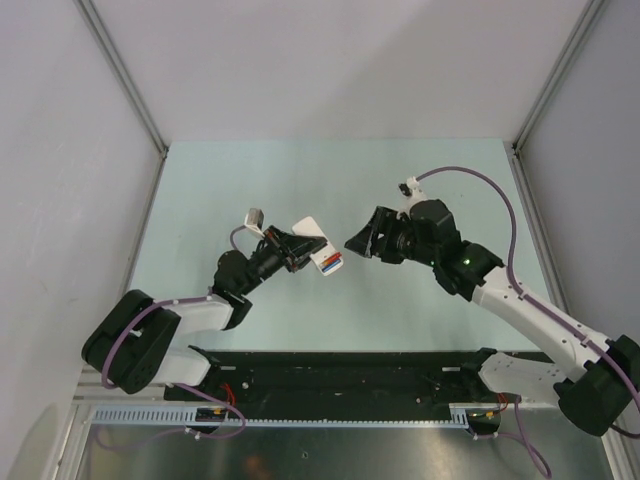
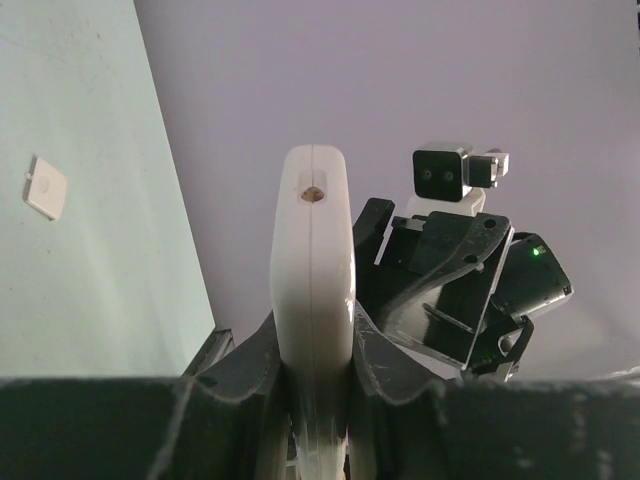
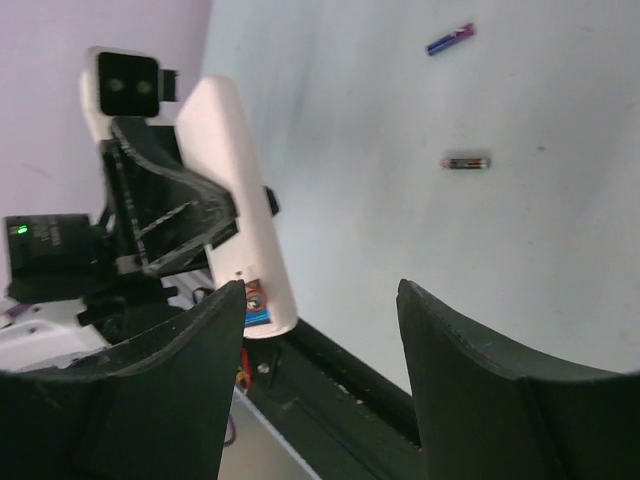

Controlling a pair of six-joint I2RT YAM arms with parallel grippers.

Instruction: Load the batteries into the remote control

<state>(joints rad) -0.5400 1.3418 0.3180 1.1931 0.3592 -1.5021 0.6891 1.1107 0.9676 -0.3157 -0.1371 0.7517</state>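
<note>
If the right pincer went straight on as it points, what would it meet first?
Likely the remote, held by the left pincer, just ahead of the right pincer; depth is unclear.

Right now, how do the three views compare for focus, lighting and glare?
Top external: evenly lit and sharp. Left wrist: remote control crisp and bright against a dim foreground. Right wrist: blue battery and dark battery small and soft; right tool dark, unfocused.

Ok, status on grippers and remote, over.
Left gripper shut on flat white remote control, held aloft. Right gripper open, empty, close beside it. Thin purple battery and dark grey battery loose on table. Nothing between.
</note>
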